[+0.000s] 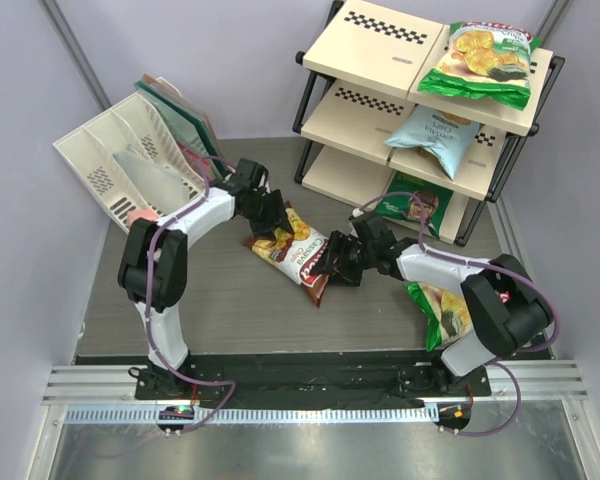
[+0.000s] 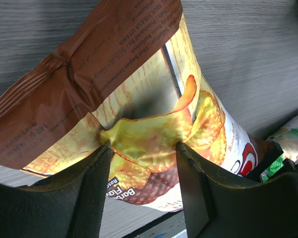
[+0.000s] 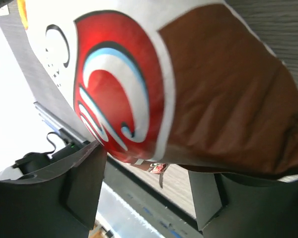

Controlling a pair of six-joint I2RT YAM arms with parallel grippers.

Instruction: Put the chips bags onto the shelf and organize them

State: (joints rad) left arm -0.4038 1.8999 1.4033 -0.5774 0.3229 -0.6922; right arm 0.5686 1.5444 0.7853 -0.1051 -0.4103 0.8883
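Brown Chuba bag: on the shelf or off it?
Off. The brown bag is over the table, short of the shelf, pinched by the left gripper. Resting or lifted: cannot tell.

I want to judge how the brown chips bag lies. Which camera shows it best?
Top external: the whole brown chips bag shows there, end to end, against the table. Left wrist shows most of the bag, from the brown printed panel to part of the red logo. Right wrist shows only the red logo end, close up and cropped.

Brown bag [image 1: 288, 250] between left gripper [image 1: 276, 221] and right gripper [image 1: 333, 261]; green bag [image 1: 480, 62] atop shelf [image 1: 375, 45].
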